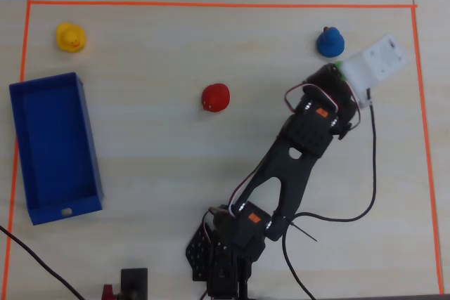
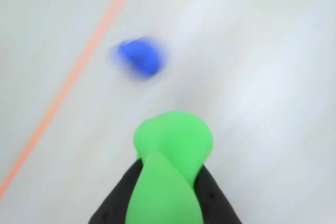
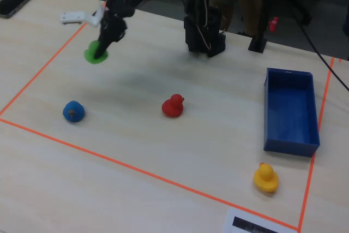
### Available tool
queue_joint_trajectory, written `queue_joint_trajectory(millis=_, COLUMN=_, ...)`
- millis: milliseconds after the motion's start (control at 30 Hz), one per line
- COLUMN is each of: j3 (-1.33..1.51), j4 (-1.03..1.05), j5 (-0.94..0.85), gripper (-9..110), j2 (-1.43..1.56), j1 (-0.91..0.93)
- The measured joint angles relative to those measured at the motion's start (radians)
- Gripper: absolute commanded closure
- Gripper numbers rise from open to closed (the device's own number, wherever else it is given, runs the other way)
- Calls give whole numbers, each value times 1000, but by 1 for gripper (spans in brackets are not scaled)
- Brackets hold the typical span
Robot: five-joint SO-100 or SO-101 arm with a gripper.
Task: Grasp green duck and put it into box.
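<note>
blue duck (image 1: 329, 42), red duck (image 1: 215, 98), yellow duck (image 1: 70, 37)

Evenly and brightly lit from above in overhead and fixed views; soft, faint shadows on the pale table (image 3: 218, 102); no harsh glare. Heavily blurred in the wrist view; blue duck (image 2: 139, 57) smeared, orange tape line (image 2: 68, 85) soft, green duck (image 2: 170, 169) out of focus.
</note>
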Motion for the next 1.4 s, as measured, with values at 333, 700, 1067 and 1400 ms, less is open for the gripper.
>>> queue_joint_trajectory(millis=333, j3=-181, j4=650, j5=403, gripper=101, j2=210, j1=-721)
queue_joint_trajectory(millis=700, j3=153, j4=324, j5=534, gripper=101, j2=152, j1=-1388)
queue_joint_trajectory(millis=1067, j3=-106, j4=224, j5=577, gripper=101, j2=-100, j1=-1511)
queue_joint_trajectory(millis=1400, j3=23, j4=-23, j5=595, gripper=76, j2=-235, j1=-1623)
